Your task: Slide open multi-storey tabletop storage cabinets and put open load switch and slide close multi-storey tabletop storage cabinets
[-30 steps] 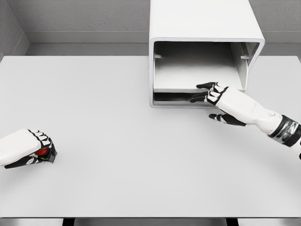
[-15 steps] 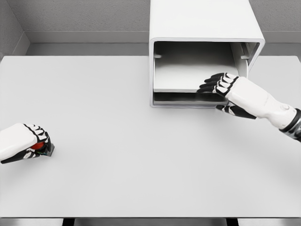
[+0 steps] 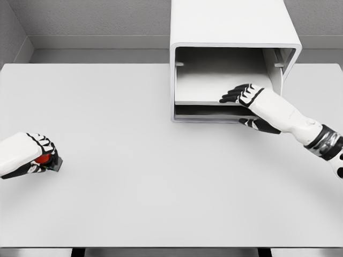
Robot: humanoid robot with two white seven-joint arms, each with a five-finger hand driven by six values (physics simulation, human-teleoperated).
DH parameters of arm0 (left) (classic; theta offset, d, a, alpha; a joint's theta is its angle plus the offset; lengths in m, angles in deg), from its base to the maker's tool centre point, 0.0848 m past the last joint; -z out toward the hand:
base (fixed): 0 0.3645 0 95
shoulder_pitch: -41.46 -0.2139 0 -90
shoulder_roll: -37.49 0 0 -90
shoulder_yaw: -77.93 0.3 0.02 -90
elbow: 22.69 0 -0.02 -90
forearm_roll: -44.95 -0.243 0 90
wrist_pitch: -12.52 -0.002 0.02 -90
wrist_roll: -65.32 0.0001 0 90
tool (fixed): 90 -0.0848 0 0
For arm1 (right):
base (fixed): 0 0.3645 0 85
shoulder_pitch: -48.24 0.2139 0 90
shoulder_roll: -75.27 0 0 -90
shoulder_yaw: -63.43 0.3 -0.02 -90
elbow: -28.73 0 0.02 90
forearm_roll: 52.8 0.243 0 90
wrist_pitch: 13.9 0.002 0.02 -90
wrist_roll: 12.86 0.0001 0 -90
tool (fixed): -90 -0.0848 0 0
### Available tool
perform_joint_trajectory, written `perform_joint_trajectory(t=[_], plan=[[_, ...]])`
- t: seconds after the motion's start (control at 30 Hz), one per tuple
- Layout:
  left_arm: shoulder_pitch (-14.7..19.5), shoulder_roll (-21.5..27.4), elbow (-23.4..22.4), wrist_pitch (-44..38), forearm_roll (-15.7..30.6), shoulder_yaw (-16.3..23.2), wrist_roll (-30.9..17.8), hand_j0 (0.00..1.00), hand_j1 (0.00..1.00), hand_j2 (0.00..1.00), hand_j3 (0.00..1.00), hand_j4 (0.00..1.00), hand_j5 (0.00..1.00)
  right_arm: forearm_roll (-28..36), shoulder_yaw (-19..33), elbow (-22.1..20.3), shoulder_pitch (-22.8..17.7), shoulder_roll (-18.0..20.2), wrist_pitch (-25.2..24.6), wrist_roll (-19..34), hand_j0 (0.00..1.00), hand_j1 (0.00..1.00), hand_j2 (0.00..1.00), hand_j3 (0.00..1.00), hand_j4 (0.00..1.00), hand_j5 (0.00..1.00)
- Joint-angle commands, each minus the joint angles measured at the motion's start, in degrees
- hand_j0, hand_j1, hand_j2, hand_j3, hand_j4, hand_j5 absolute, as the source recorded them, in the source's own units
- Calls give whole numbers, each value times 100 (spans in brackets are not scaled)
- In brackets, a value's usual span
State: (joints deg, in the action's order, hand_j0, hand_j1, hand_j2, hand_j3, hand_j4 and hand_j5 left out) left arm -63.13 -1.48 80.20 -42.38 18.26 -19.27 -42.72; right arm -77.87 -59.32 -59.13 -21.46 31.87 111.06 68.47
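A white storage cabinet [image 3: 235,32] stands at the upper centre-right of the frame, its smooth rounded shell cut off by the top edge and its front mouth open toward the camera. Inside, a flat pale shelf [image 3: 217,85] runs across the cavity, with a thin dark slot beneath it along the cabinet's lower lip. Small rail brackets show on the inner side walls.

The right hand [image 3: 244,96] reaches in from the right edge, its white forearm slanting up to the left. Its black-jointed fingers [image 3: 231,95] lie loosely spread over the front edge of the shelf, touching it, while the thumb sits lower, in front of the dark slot. It grips nothing that can be seen.

At the far left edge, low-middle, the left hand [image 3: 27,155] is curled into a fist around the load switch [image 3: 44,159], a small object showing red with a dark casing between the fingers. It is held up above the table, well apart from the cabinet.

The table [image 3: 139,176] is a matte light-grey slab with crisp straight edges. A wide bare stretch lies between the two hands and all along the bottom of the frame. Grey textured walls [image 3: 96,19] back the scene.
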Motion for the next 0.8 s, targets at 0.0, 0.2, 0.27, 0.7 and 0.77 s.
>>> perform_joint_trajectory(t=[0.0,0.2,0.27,0.7,0.77], plan=[[18,-32,12,-11,41,0,11,36,36,36,36,36,36,-15,-4,6,0,-3,4,-3,81,81,81,81,81,81],[97,-102,20,-11,50,0,11,36,36,36,36,36,36,-42,-3,-29,-88,15,4,-12,82,82,82,82,82,82],[114,-111,20,-11,50,0,11,36,36,36,36,36,36,-42,5,-38,-97,50,4,-12,83,83,83,83,83,83],[325,-304,20,-11,103,0,11,36,36,36,36,36,36,20,76,-662,-334,525,4,-38,83,83,83,83,83,83],[334,-304,20,-11,103,0,11,36,36,36,36,36,36,37,84,-679,-378,569,4,-47,83,83,83,83,83,83]])
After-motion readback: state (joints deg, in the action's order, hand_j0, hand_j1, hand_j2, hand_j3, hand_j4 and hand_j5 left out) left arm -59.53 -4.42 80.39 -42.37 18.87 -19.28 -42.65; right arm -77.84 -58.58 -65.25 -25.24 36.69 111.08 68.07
